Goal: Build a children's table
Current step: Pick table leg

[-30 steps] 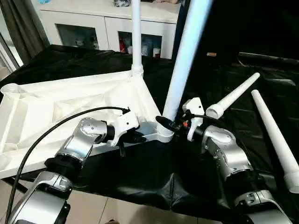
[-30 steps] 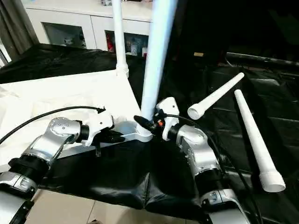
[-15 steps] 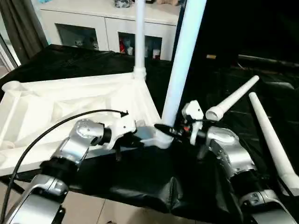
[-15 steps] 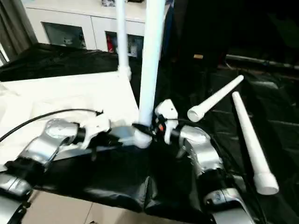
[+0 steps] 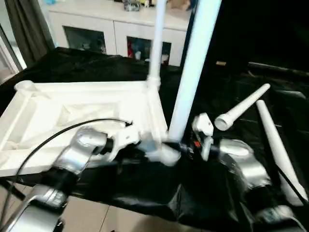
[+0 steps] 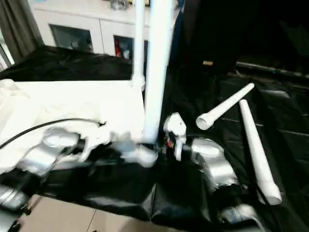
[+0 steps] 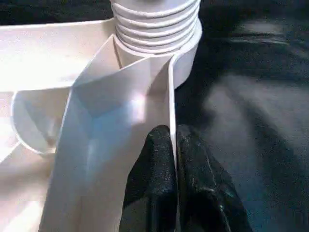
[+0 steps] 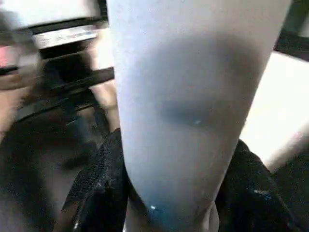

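- Across the black-draped work surface [image 5: 96, 67], from my left eye, I see the table top [image 5: 72, 108] lying underside up, ribs showing. One leg [image 5: 157, 43] stands upright in the far corner socket. A second leg [image 5: 193, 72] rises from the near corner socket [image 5: 166, 153], right between my arms. Two loose legs lie well off to my right: the shorter-looking one [image 5: 241, 105] angled away, the long one [image 5: 277, 145] beside it. So I judge two legs are in place or going in, and two are left, with the two left-hand corners, such as the far one [image 5: 24, 87], empty.
- From my right eye, same story: my right gripper [image 6: 157, 145] sits at the base of the near leg, my left gripper [image 6: 123, 147] on the top's near edge just beside that socket. A white cabinet [image 6: 87, 29] stands behind, no part of the job.
- On my left wrist camera, my black fingers [image 7: 154, 179] are pinched tight on the thin rim wall [image 7: 171, 111] of the table top, steadying it. Ahead, thread rings [image 7: 154, 24] of the near corner socket show, so I judge the leg is not screwed fully home.
- On my right wrist camera, the near leg's tube [image 8: 193, 96] is huge and close, with my finger pads [image 8: 101, 183] wrapped around either side of it: clamped on the leg, ready to turn it.
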